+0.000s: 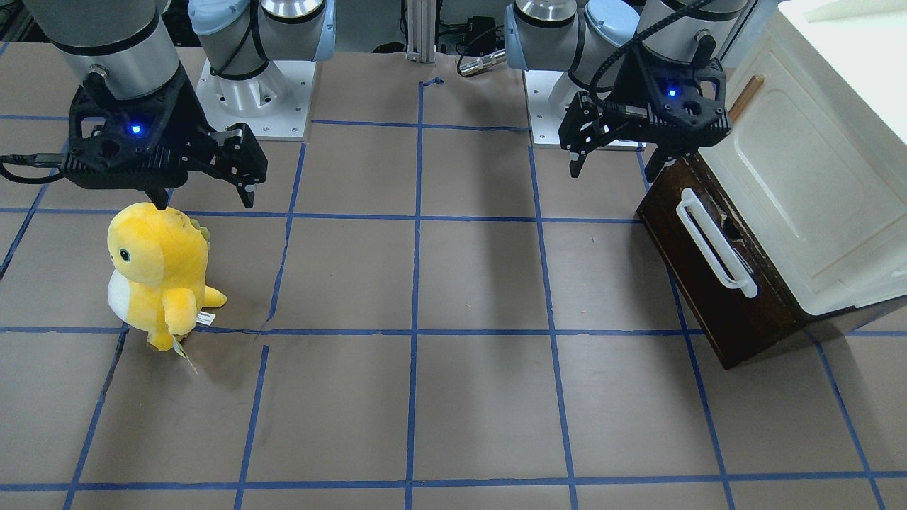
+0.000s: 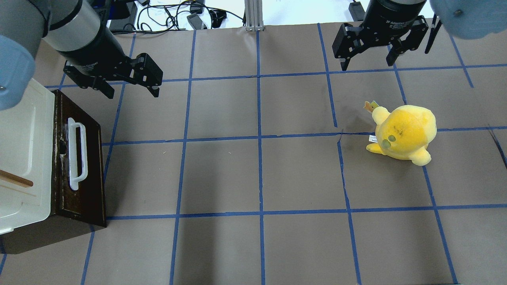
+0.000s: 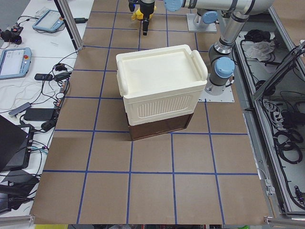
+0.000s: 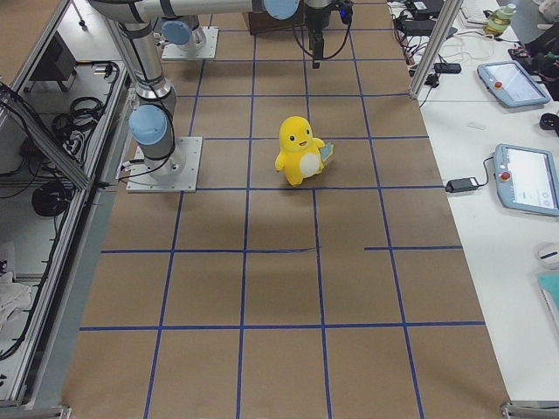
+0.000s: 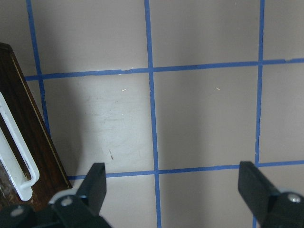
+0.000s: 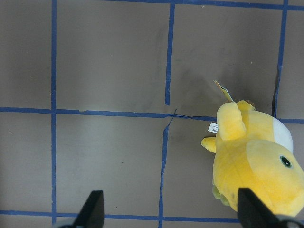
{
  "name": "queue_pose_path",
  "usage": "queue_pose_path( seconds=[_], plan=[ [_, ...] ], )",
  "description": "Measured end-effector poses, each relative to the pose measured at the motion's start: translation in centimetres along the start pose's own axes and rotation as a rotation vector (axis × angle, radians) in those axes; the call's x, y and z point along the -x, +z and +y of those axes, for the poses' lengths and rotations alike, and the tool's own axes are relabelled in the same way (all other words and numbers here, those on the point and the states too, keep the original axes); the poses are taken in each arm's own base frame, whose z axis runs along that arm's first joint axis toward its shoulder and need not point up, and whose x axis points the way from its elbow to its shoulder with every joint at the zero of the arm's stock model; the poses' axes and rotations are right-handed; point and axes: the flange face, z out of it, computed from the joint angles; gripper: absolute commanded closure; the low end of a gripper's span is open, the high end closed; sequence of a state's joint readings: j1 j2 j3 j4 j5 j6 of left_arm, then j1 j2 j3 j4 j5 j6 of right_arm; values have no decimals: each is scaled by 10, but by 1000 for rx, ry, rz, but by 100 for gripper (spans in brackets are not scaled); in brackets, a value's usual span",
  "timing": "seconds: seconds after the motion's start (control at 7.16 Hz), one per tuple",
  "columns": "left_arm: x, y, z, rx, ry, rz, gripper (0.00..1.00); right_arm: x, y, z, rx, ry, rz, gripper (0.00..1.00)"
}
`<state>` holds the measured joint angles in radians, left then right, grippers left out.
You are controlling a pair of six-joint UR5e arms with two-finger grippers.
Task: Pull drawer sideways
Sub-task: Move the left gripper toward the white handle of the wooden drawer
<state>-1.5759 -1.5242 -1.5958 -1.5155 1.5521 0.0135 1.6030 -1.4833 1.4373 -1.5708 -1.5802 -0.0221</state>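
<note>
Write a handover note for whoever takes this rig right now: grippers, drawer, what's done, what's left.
Left gripper: open, empty, above the table in front of the drawer, touching nothing.
Right gripper: open, empty, above the table near the yellow plush toy.
Drawer: under the cream cabinet at the table's left end. It looks shut, with no pale sides showing.
Done: nothing visible on the drawer.
Left: probably bring the left gripper to the white handle, grip it and pull the drawer out sideways.
</note>
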Motion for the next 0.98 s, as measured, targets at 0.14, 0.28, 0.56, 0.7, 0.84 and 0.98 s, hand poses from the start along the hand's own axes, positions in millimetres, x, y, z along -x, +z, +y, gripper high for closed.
queue_pose_path(
  seconds=[0.14,0.28,0.56,0.7,0.84,0.98],
  plan=[
    [2,15,-6,22,-50,-15,0,0,0,0,0,0,0,0],
    [4,34,-11,51,-129,-54,0,0,0,0,0,0,0,0],
    [8,68,-25,68,-221,-129,0,0,0,0,0,1,0,0],
    [11,91,-32,72,-246,-168,0,0,0,0,0,1,0,0],
    [13,112,-35,90,-280,-203,0,0,0,0,0,0,1,0],
    [16,130,-36,108,-305,-254,0,0,0,0,0,0,0,0]
  ],
)
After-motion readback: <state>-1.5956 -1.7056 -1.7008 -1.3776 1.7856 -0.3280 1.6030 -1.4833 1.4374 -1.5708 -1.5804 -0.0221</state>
